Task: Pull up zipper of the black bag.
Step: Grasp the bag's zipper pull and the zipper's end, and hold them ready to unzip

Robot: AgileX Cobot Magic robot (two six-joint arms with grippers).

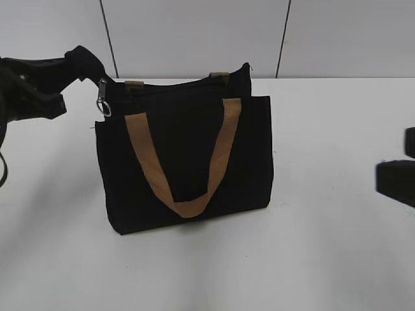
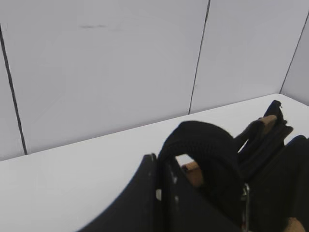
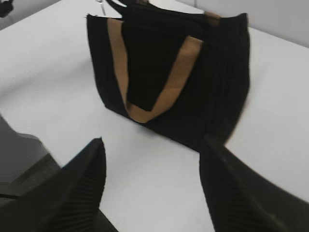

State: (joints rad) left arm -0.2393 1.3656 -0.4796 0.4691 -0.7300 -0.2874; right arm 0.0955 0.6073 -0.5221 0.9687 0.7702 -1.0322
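Observation:
The black bag stands upright on the white table, with a tan handle hanging down its front. It also shows in the right wrist view. My left gripper is at the bag's top left corner, shut on a black webbing loop at the end of the zip line. A small silver metal piece, seemingly the zipper pull, hangs just below that loop; it also shows in the left wrist view. My right gripper is open and empty, high over the table to the right of the bag.
The white table runs to a grey panelled wall right behind the bag. The second tan handle's ends show at the bag's back edge.

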